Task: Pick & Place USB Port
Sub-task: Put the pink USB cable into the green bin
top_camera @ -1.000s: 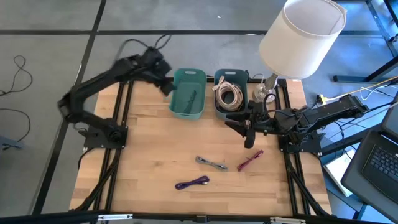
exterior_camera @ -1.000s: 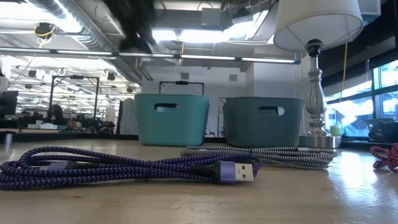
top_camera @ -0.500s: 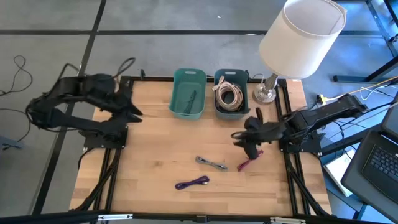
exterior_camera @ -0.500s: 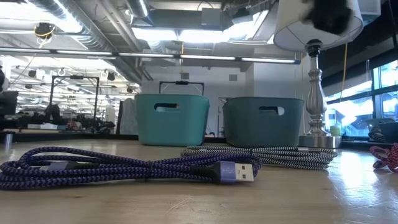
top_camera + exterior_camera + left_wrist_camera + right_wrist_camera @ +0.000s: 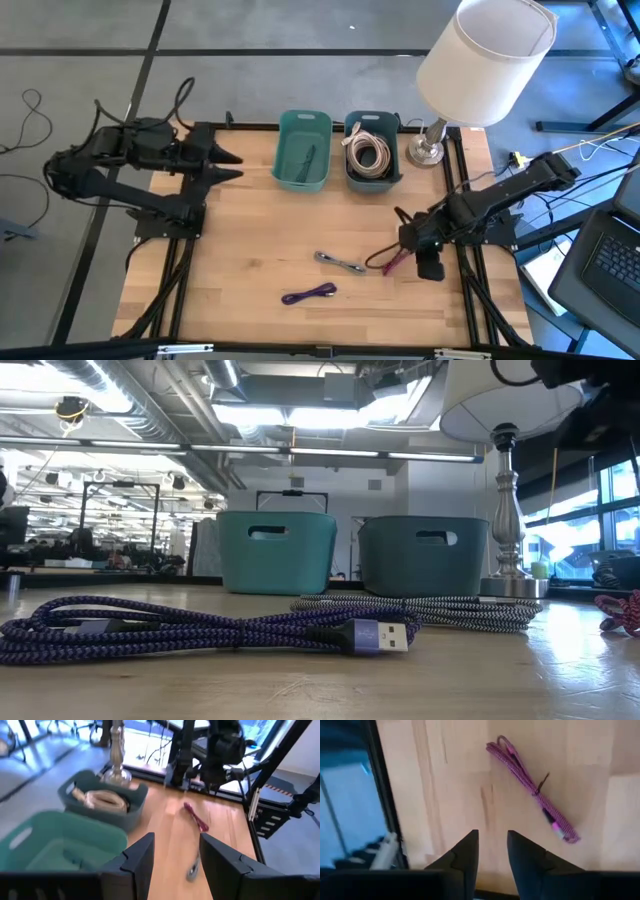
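Three cables lie loose on the wooden table: a pink one (image 5: 399,259), a grey braided one (image 5: 339,262) and a purple one (image 5: 308,294). In the low view the purple cable (image 5: 200,630) lies nearest, its USB plug (image 5: 385,637) pointing right. My right gripper (image 5: 418,250) hovers open beside the pink cable, just to its right. In the right wrist view the pink cable (image 5: 532,787) lies ahead of my right gripper (image 5: 492,840), untouched. My left gripper (image 5: 228,166) waits open near the table's far left corner; its wrist view shows my left gripper (image 5: 176,842) with a wide gap.
A teal bin (image 5: 302,150) with a dark cable inside and a dark bin (image 5: 372,150) holding a coiled beige cable stand at the far edge. A lamp (image 5: 470,70) rises at the far right. The table's black frame rail (image 5: 382,795) runs close by my right gripper.
My left arm has drawn back from above the teal bin toward the table's left edge. My right gripper has moved from beside the dark bin toward the near edge and down, ending next to the pink cable. No cable has moved.
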Robot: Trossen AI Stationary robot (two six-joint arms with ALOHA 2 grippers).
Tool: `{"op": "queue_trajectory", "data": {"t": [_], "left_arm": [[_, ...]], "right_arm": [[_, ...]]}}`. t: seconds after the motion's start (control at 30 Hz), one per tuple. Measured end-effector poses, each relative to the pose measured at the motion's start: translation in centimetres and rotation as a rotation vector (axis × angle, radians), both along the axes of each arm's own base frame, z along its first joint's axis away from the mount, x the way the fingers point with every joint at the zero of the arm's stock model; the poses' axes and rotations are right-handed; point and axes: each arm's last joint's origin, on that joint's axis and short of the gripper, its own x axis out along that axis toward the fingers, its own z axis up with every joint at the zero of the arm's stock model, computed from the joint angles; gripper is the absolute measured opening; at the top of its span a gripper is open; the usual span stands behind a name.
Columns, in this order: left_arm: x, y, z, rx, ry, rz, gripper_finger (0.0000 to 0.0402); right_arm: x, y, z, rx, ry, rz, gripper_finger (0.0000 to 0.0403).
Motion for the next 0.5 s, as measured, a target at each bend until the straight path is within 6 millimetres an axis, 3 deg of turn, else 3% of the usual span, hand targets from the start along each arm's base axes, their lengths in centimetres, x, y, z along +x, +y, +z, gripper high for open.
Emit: {"op": "queue_trajectory", "data": {"t": [0.23,0.5], "left_arm": [[1.8,0.0,-0.2,0.024,0.015,-0.006,0.0146],[3.2,0.1,-0.7,0.027,0.056,0.019,0.0145]], "right_arm": [[0.9,0.3,-1.1,-0.076,-0.038,0.232,0.0145],[2.6,0.6,-3.7,-0.24,0.002,0.317,0.0201]]}}
